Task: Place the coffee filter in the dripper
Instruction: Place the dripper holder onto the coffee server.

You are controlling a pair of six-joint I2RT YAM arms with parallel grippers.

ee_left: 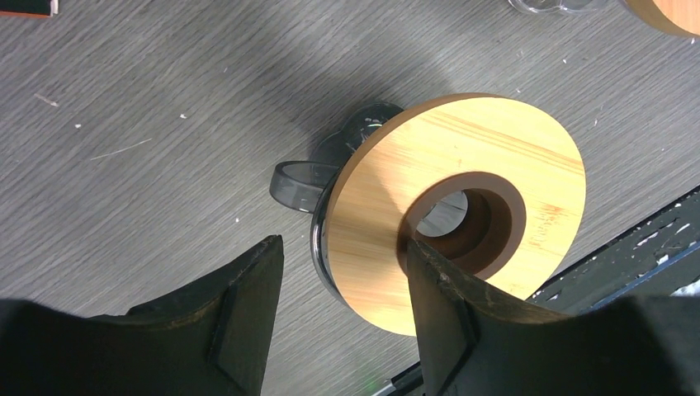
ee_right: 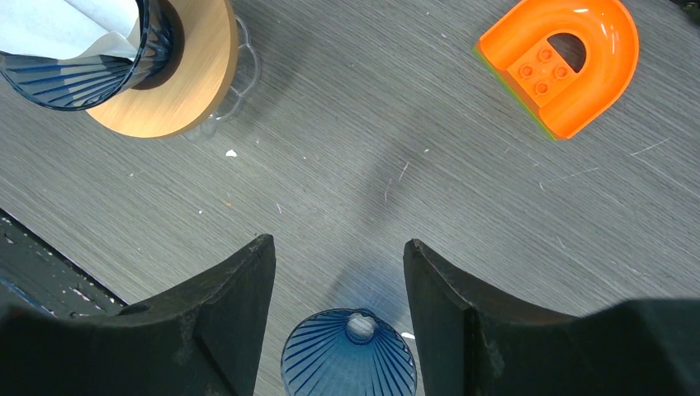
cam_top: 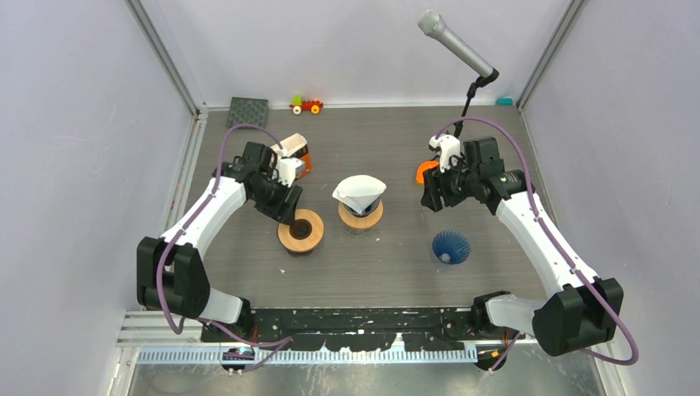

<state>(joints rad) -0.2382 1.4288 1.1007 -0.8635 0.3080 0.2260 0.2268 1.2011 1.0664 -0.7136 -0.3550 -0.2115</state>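
When looking down from above, find the coffee filter (cam_top: 359, 190) at the centre of the table (cam_top: 388, 280): white paper, spread open, seated in the dripper (ee_right: 82, 78), a dark ribbed glass cone. Rests in turn on a wooden stand (ee_right: 177, 82), round and flat. Paper edge standing proud of the cone's rim.

At 8 o'clock from the filter, near it but apart, a second wooden ring (ee_left: 462, 140) with a brown-lined hole in the middle. Beneath it, dark glass with a loop handle (ee_left: 293, 175). Left gripper (ee_left: 342, 247) down over this ring's far left edge, jaws parted. One finger at the lip of the hole, the other outside the rim with a strip of bare table showing, so astride the wood and not clamped on it.

At 3 o'clock from the filter, right gripper (ee_right: 337, 247), held above the table, jaws wide, nothing between them. Below it, at 4 o'clock from the filter, a blue ribbed cone (ee_right: 348, 359) alone on the table. At 2 o'clock, just beyond that gripper, an orange arch block (ee_right: 569, 62) lying flat.

Along the far edge: at 11 o'clock a small toy car (cam_top: 306, 105) beside a dark square plate (cam_top: 248, 111); at 1 o'clock a microphone (cam_top: 456, 45) on a stand, tilted.
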